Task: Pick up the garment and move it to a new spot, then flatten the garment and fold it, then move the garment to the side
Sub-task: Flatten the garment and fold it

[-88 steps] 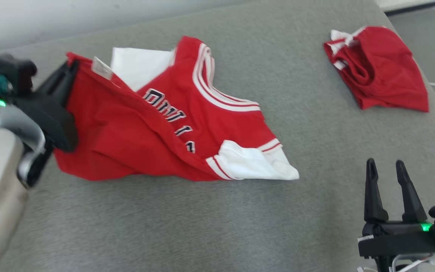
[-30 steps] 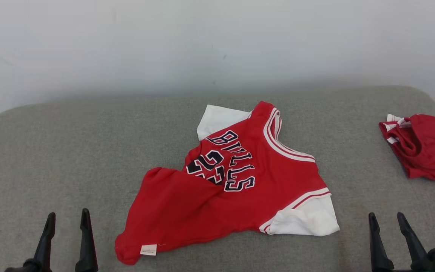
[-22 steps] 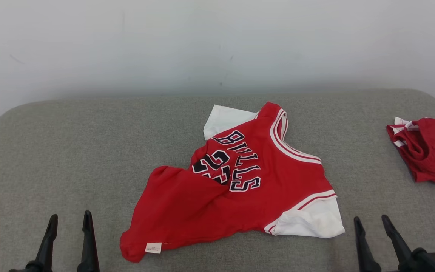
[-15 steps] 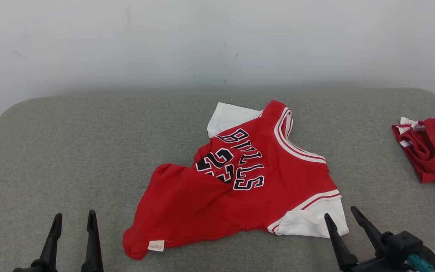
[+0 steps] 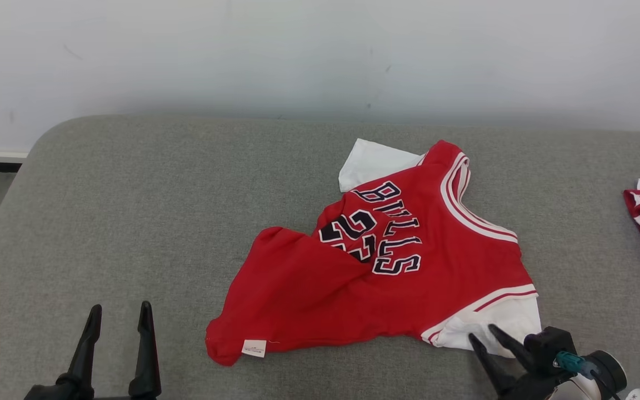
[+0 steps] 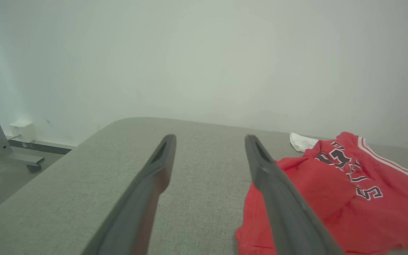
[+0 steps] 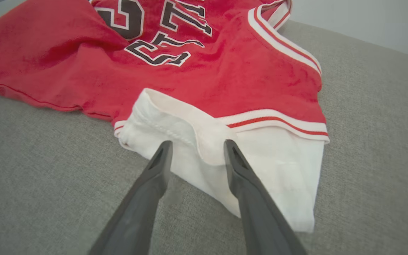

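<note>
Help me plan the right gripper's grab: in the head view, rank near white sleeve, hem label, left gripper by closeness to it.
1. White sleeve, at the right gripper.
2. Hem label, shirt's left corner.
3. Left gripper, far left.

Jersey (image 5: 409,291) number — half beneath fold

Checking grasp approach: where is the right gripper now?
The right gripper is at the head view's lower right, jaws open, tips at the white sleeve of the jersey; the right wrist view shows the sleeve hem between its fingers.
</note>
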### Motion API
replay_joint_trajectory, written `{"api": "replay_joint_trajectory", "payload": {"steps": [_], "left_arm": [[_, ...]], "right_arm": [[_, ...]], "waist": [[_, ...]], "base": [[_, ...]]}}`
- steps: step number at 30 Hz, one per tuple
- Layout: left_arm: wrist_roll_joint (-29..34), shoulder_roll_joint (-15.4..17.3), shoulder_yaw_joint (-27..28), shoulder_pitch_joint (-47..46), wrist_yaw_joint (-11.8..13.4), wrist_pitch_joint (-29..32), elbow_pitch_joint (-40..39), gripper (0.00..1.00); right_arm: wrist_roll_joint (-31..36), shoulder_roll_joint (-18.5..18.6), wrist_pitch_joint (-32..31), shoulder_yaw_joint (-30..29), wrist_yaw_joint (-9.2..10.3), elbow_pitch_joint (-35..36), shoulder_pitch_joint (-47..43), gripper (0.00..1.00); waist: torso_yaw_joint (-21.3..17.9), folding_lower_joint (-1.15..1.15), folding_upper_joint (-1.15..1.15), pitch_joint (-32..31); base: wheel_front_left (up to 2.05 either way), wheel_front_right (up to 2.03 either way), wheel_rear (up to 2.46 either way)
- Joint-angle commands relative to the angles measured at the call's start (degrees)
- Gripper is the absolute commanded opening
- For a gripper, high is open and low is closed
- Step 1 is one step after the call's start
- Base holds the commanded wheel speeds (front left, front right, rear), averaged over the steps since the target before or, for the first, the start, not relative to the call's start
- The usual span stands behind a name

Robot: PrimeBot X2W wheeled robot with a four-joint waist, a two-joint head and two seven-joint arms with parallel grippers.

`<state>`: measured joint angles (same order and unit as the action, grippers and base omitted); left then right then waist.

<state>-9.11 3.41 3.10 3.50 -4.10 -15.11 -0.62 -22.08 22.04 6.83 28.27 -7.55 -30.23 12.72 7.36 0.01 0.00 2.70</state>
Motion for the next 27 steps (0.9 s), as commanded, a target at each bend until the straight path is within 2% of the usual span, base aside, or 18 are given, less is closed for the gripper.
{"api": "replay_joint_trajectory", "payload": {"steps": [1,8,14,15,16,17,22,27], "left_arm": [[0.46,-0.23,0.26,-0.56,-0.22,-0.02,0.06,1.00],[0.64,-0.38,0.45,-0.08,-0.13,-0.02,0.37,1.00],[-0.06,-0.48,0.42,1.09,0.55,-0.02,0.26,1.00],[-0.21,-0.49,0.41,1.15,0.52,-0.02,0.20,1.00],[-0.28,-0.50,0.32,1.31,0.50,-0.02,0.30,1.00],[-0.29,-0.51,0.16,1.32,0.49,-0.02,0.46,1.00],[-0.26,-0.52,0.28,0.71,0.66,-0.02,0.54,1.00],[-0.13,-0.52,0.23,0.61,0.58,-0.02,0.53,1.00]], "right_arm": [[-0.73,0.48,0.76,0.75,0.15,-0.91,0.88,0.00],[-2.72,0.83,5.18,2.07,0.15,-2.52,-0.63,0.00],[-0.97,0.54,7.62,0.59,0.15,2.18,-6.44,0.00],[-0.68,0.03,7.82,0.20,0.15,2.93,-7.73,0.39],[-0.33,-0.39,7.90,-0.13,0.15,3.55,-8.74,0.96],[-0.26,-0.75,8.00,-0.64,0.15,4.10,-9.57,1.00],[0.80,-2.69,8.29,-3.87,0.15,6.21,-12.30,1.00],[1.61,-4.35,8.39,-9.53,0.15,9.88,-14.05,1.00]], "waist": [[0.48,-0.01,0.00,0.43],[0.51,-0.01,0.00,-0.05],[-1.33,-0.01,0.00,-0.36],[-1.74,-0.01,0.00,-0.31],[-2.22,-0.01,0.00,-0.27],[-2.57,-0.01,0.00,-0.21],[-4.27,-0.01,0.00,-0.31],[-5.28,-0.01,0.00,-0.87]], "base": [[0.00,0.00,0.00],[0.00,0.00,0.00],[0.00,0.00,0.00],[0.00,0.00,0.00],[0.00,0.00,0.00],[0.00,0.00,0.00],[0.00,0.00,0.00],[0.00,0.00,0.00]]}}
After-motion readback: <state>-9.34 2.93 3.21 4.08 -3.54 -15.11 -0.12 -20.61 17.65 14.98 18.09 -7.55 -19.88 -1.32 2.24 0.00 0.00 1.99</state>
